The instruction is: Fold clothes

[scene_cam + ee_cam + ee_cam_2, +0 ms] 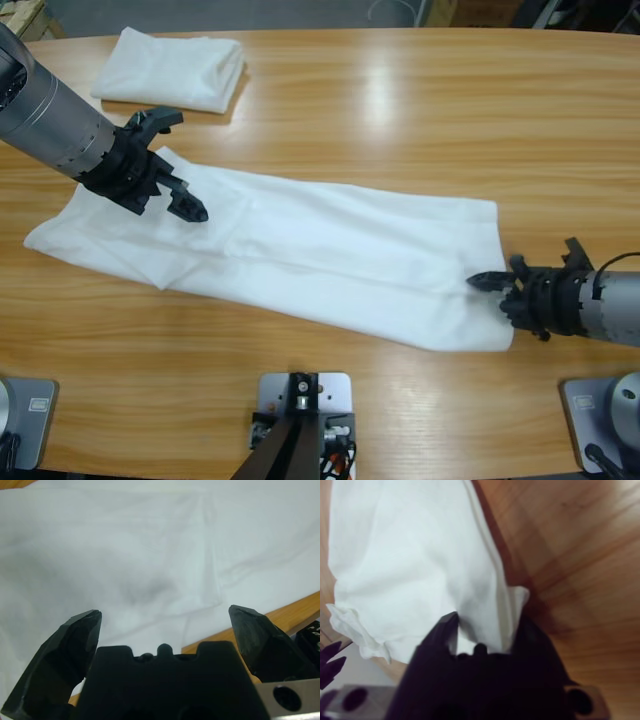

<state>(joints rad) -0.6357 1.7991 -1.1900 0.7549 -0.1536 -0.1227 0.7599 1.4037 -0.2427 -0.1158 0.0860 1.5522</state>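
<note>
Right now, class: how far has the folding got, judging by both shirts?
Done: one shirt lies folded at the table's far edge. In hand: the long shirt is folded into a strip; the right gripper pinches one end, and the left gripper is open over the other. Left: folding the strip shorter.

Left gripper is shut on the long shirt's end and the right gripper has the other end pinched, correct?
Not quite: the left gripper is open above the long shirt, gripping nothing, as the left wrist view shows. The right gripper does pinch the other end.
</note>
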